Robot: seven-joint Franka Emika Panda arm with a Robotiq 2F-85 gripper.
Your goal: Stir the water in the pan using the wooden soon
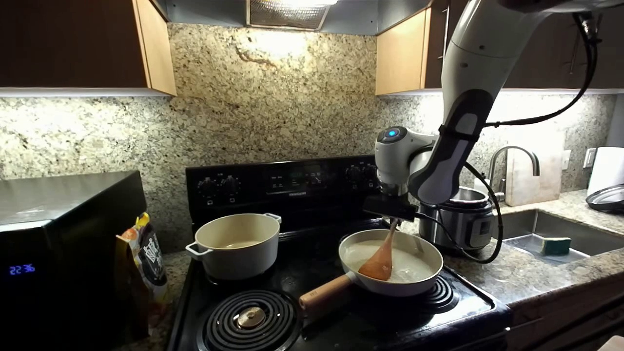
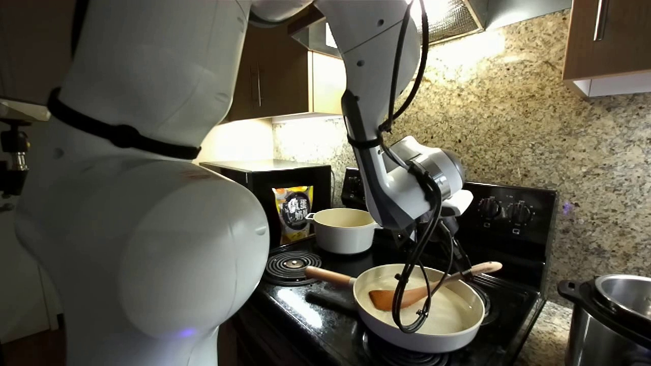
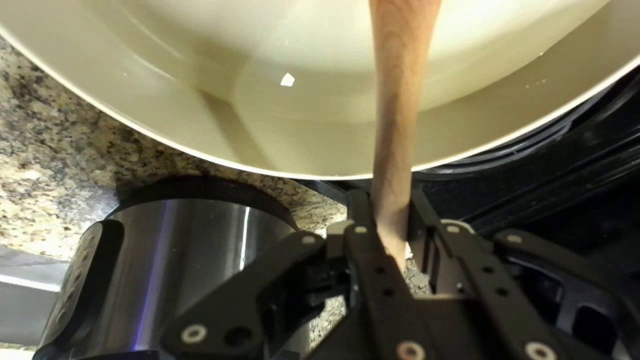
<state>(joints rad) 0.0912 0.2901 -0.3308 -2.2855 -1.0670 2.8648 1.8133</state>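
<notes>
Two dark fingers [image 3: 359, 206] of a black metal gripper [image 3: 392, 207] clamp the handle of a light orange-brown wooden spoon [image 3: 400, 90] in the wrist view, where the spoon crosses the rim of a round, shallow, cream-white frying pan [image 3: 310, 155]. Near the pan, a shiny steel electric cooker [image 3: 200, 265] stands on a speckled granite countertop [image 3: 50, 150].

In an exterior view, a white robot arm [image 1: 480, 73] with dark trim reaches over the pan, which sits on a glossy black electric stove [image 1: 307, 253]; the pan's long brown wooden handle [image 1: 325, 295] points toward a round metal coil burner [image 1: 251, 319]. Thin, pale, glossy water [image 1: 412, 268] lies in the pan, and the spoon slants down to it, its broad, flat head at the side nearest the pan's handle; how far the head dips below the surface cannot be made out. A deeper cream-white pot [image 1: 239, 261] with side handles rests on the stove near a black, boxy appliance [image 1: 58, 302] whose blue digits read 22:36. A green-and-yellow sponge [image 1: 555, 246] sits in a stainless-steel sink [image 1: 519, 222].

In an exterior view, black cables [image 2: 437, 203] loop down in front of the pan, and the spoon's handle pokes out past the gripper, beyond the pan's rim. A yellow-and-black printed bag [image 2: 295, 213] stands in front of the boxy appliance.
</notes>
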